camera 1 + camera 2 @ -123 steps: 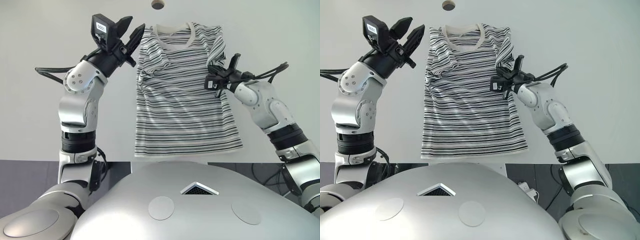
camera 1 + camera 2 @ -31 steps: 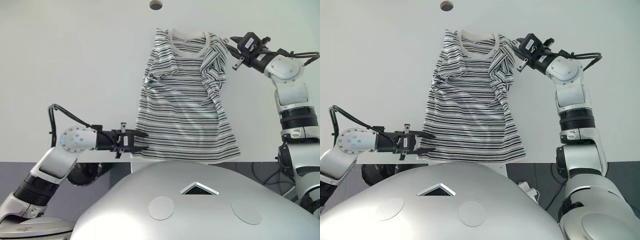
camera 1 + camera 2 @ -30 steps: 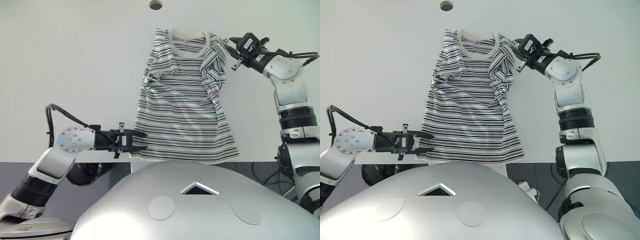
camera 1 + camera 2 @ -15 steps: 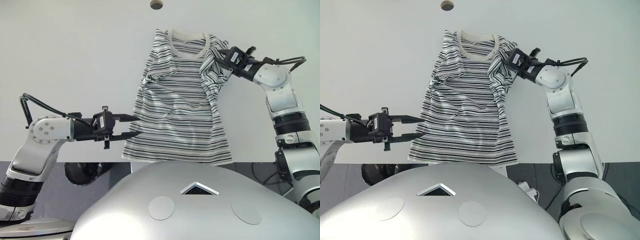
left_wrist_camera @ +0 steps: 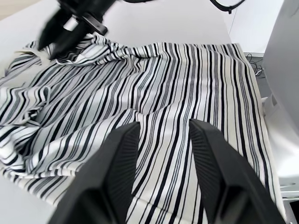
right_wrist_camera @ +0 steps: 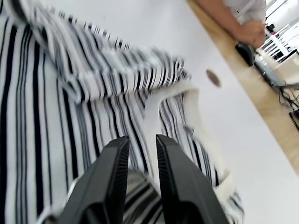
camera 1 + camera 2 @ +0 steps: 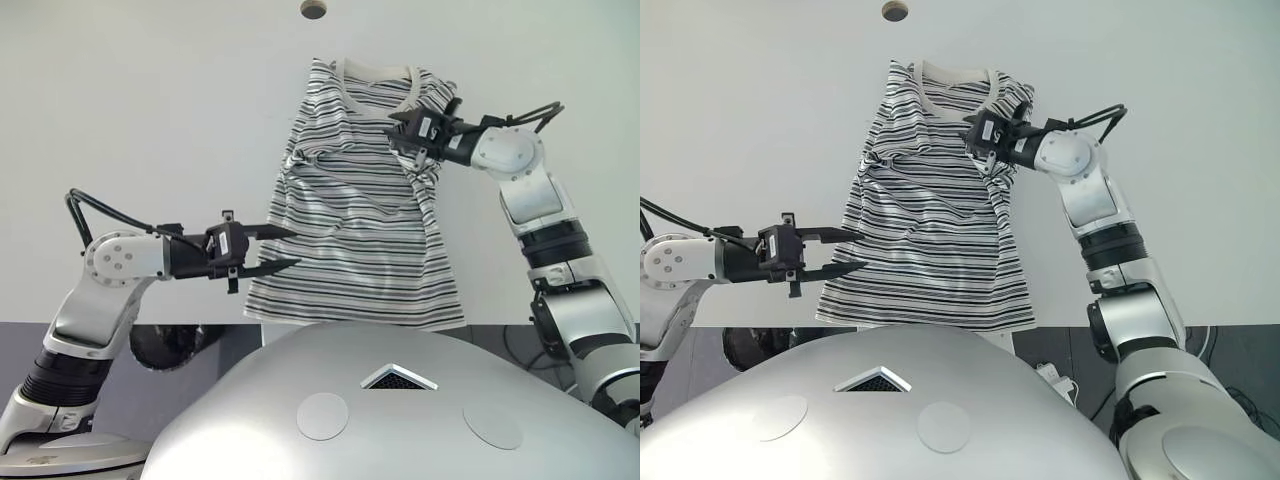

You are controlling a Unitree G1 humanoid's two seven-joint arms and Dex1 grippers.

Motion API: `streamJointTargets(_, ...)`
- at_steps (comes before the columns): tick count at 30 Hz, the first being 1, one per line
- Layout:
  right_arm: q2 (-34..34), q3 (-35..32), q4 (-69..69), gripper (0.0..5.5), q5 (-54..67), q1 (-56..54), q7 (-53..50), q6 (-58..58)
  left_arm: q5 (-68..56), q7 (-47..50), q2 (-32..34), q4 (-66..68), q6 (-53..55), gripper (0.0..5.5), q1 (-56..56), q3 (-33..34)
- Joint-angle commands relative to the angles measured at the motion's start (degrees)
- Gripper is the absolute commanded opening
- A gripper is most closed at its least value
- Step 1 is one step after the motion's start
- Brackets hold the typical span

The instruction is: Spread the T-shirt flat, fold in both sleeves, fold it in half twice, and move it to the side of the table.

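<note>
The striped T-shirt lies face up on the white table, collar away from me, rumpled, with its right sleeve bunched along the side. My left gripper hovers open at the lower left hem, with nothing between its fingers. Over the upper right chest, beside the bunched sleeve, is my right gripper. Its fingers stand a little apart, low over the cloth near the collar.
A round hole sits in the table beyond the collar. The table's front edge runs just below the shirt's hem. Bare white tabletop spreads to the left and right of the shirt.
My right gripper has moved from the sleeve's outer side inward over the shirt's chest. The left gripper lifted off the hem after pulling it leftward and now edges back toward it.
</note>
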Motion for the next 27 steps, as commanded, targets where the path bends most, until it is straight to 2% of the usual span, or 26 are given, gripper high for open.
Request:
streamJointTargets(1,2.28,1.56,-0.44,1.09,0.17,-2.74,1.62,1.90,1.78,0.69,-0.97,0.49,-0.54,1.94,-1.00,-0.84)
streamJointTargets(4,5.07,1.44,1.54,1.09,1.01,-3.58,0.77,3.25,2.27,1.51,-2.14,0.74,-0.48,1.94,-1.52,-1.26)
streamJointTargets(7,4.61,-3.38,-3.72,1.09,7.89,-0.32,2.79,7.19,2.90,2.83,-3.75,1.50,-0.72,1.94,-2.22,-0.97)
streamJointTargets(11,-3.51,-17.44,-9.10,1.09,18.13,6.06,4.96,8.57,2.14,2.97,-4.00,1.39,-1.19,1.94,-2.01,-0.17)
streamJointTargets(13,-6.39,-19.98,-7.86,1.09,18.28,8.15,5.17,6.64,2.03,2.81,-4.07,1.44,-1.40,1.94,-1.92,-0.11)
streamJointTargets(18,-10.03,-13.93,-1.40,1.09,5.99,11.13,1.36,-2.65,1.43,2.12,-3.97,1.51,-1.75,1.94,-2.14,0.26)
streamJointTargets(23,-8.83,-7.87,1.20,1.09,-1.44,9.95,-1.11,-7.42,1.10,1.35,-3.69,1.38,-2.55,1.94,-1.39,1.26)
streamJointTargets(27,-8.36,-6.72,4.41,1.09,-3.21,8.19,-2.99,-8.71,1.06,0.96,-3.35,1.20,-2.98,1.94,-0.97,1.91)
